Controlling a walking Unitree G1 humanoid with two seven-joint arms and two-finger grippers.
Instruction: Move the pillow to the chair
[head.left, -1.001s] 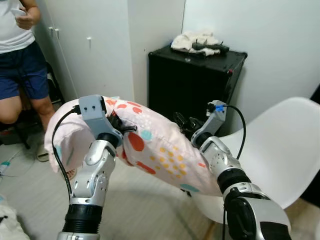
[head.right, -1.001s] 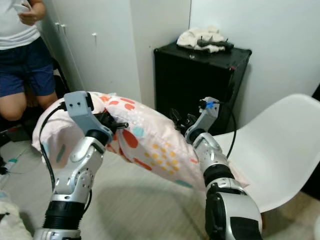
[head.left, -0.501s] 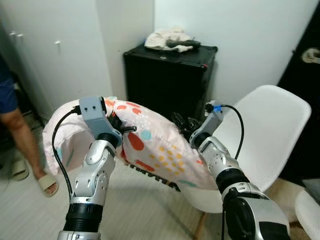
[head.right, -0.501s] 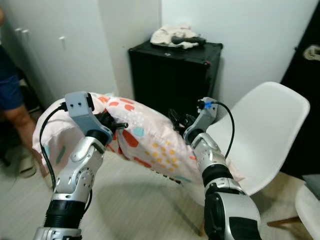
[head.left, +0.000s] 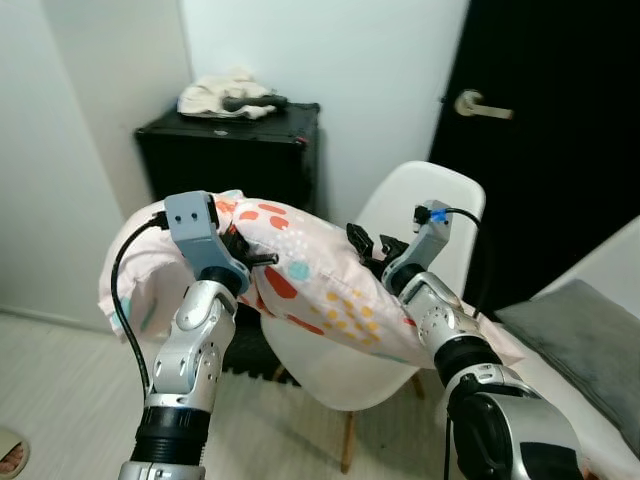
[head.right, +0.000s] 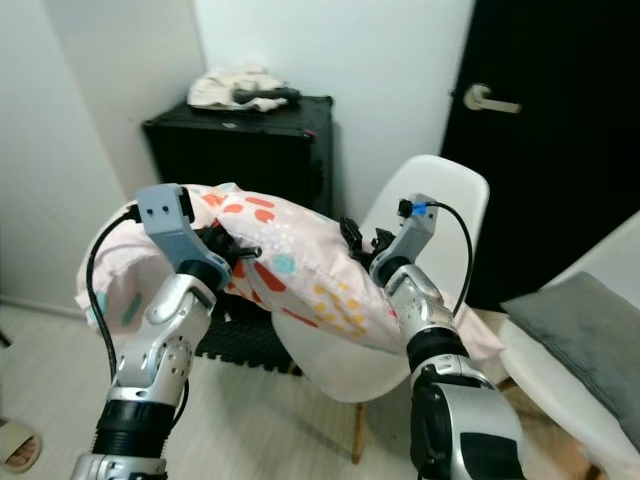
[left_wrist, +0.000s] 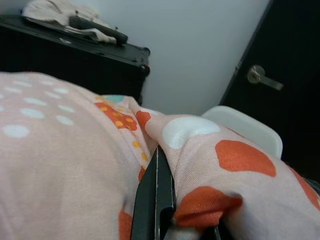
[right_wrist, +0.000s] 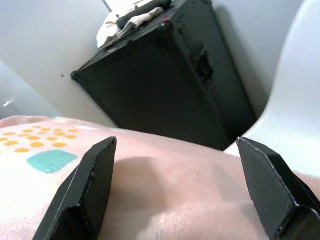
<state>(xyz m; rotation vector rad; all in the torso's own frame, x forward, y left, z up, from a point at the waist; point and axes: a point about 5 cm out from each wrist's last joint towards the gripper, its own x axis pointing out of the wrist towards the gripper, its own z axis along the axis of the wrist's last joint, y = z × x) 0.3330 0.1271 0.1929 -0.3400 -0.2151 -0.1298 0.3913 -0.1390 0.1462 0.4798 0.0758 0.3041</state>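
Pillow (head.left: 320, 290) now above chair (head.left: 425, 205), seemingly between both tools.

Two pillows (head.left: 310, 290), two chairs (head.left: 420, 200), two claws

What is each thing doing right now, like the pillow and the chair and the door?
pillow: held up over the chair seat
left gripper: shut on the pillow
right gripper: fingers apart, pressed against the pillow
chair: upright, seat bare
door: closed
black case: closed, cloth on top
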